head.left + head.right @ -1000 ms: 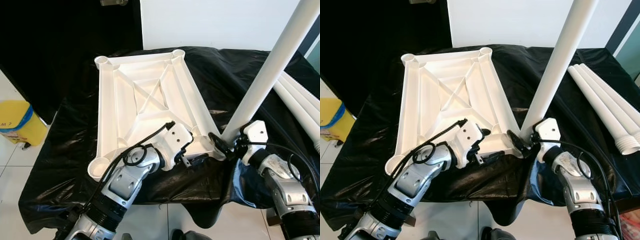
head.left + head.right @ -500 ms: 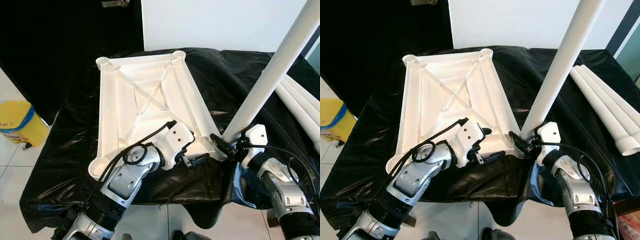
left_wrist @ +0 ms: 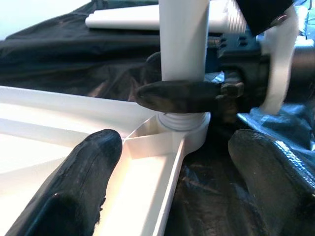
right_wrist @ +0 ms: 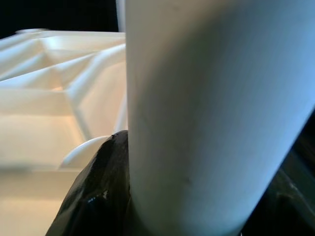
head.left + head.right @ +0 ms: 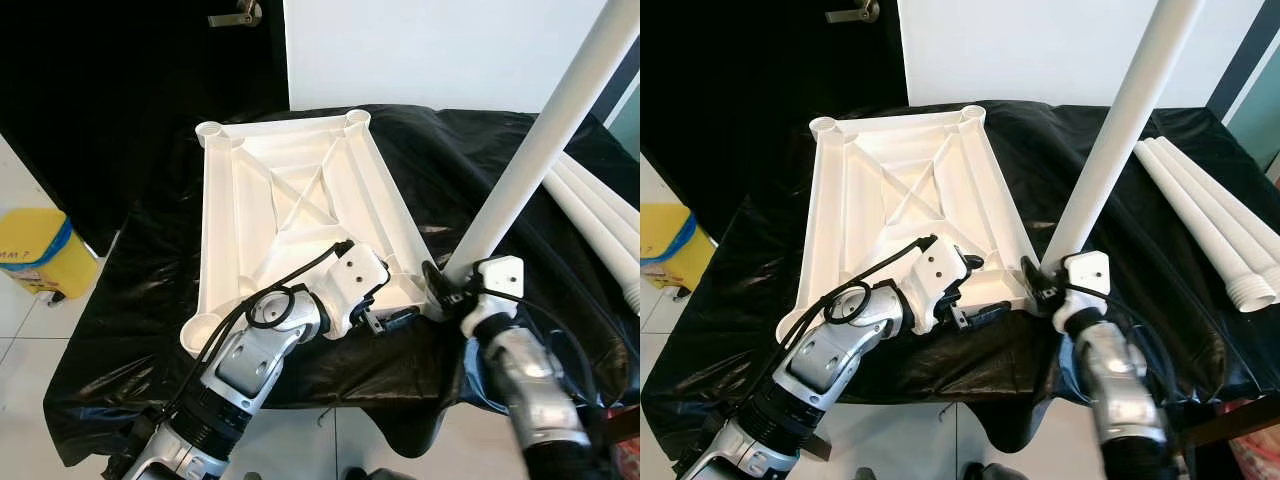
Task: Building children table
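Leg-fitting step: my right tool (image 5: pixel 1045 283) clamps the white leg (image 5: pixel 1110 150) standing in the tabletop (image 5: pixel 900 200) socket at 5 o'clock on the bench (image 5: pixel 1120 230), left tool (image 5: pixel 385 318) open beside it; next I'd twist it home.

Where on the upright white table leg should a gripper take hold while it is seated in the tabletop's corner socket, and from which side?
Low on the table leg, just above the corner socket, as the right gripper does, coming from the robot's near-right side. The round, smooth shaft suits a two-finger pinch, and a low grip probably steadies the threaded end. The left gripper rests open at the upturned tabletop edge.
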Available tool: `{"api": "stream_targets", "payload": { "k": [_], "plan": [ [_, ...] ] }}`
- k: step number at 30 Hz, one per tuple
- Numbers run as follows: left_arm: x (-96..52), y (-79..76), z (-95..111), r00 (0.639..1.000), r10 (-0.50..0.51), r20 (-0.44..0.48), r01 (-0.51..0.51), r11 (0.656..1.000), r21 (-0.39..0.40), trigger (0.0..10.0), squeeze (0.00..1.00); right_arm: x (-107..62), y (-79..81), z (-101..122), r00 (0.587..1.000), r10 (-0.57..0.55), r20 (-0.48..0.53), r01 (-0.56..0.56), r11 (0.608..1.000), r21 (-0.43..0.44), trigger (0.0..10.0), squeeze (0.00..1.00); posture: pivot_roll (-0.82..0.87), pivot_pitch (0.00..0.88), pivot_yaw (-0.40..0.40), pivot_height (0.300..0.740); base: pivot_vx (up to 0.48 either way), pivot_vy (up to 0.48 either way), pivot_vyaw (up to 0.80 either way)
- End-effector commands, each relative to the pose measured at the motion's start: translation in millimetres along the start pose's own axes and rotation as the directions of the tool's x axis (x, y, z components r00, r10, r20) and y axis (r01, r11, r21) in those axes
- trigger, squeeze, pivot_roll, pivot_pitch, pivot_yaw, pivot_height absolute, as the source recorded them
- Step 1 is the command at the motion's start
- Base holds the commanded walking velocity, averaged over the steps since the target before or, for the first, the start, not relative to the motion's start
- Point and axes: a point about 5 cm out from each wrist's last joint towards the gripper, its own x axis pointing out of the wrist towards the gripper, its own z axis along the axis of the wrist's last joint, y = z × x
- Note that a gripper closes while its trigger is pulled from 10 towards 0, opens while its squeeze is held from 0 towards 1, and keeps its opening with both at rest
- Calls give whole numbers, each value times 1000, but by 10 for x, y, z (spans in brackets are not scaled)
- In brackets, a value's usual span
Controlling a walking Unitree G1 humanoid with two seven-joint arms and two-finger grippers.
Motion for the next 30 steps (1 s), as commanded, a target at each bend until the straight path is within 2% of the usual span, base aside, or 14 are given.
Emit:
{"api": "stream_targets", "payload": {
  "k": [1, 4, 5, 7, 11, 14, 18, 30],
  "plan": [
    [2, -41, 4, 998, -56, -7, 56, 998, 2, 10000, 0, -96, 2, -282, 981, -120, -155, 127, 991, 41, 10000, 0, -18, 65, -45, 740, 0, 0, 0],
    [0, -39, 4, 999, -52, -7, 52, 999, 1, 10000, 0, -102, 25, -299, 973, -162, -163, 173, 984, 52, 10000, 0, -15, 67, -48, 740, 0, 0, 0],
    [-10, -31, 3, 999, -42, -8, 42, 999, -2, 10000, 0, -119, 74, -327, 950, -258, -177, 271, 961, 57, 10000, 0, -8, 70, -54, 740, 0, 0, 0],
    [-21, -22, -4, 999, -31, -10, 31, 1000, -4, 10000, 0, -131, 153, -363, 926, -322, -197, 339, 939, 59, 10000, 0, -5, 70, -54, 740, 0, 0, 0],
    [-24, -18, -7, 1000, -27, -11, 27, 1000, -4, 10000, 0, -127, 200, -369, 925, -321, -201, 341, 937, 73, 10000, 0, -5, 70, -54, 740, 0, 0, 0],
    [-34, 3, 3, 1000, -21, -10, 21, 1000, -3, 10000, 0, -103, 254, -280, 939, -306, -155, 322, 942, 97, 10000, 0, -1, 77, -52, 740, 0, 0, 0],
    [-39, 15, 4, 1000, -20, -11, 20, 1000, 0, 10000, 0, -112, 285, -262, 942, -302, -145, 319, 942, 108, 10000, 0, -3, 79, -46, 740, 0, 0, 0],
    [-33, 26, 4, 1000, -20, -10, 20, 1000, 1, 10000, 0, -90, 292, -142, 950, -302, -76, 308, 947, 87, 10000, 0, -11, 86, -48, 740, 0, 0, 0]
  ]
}}
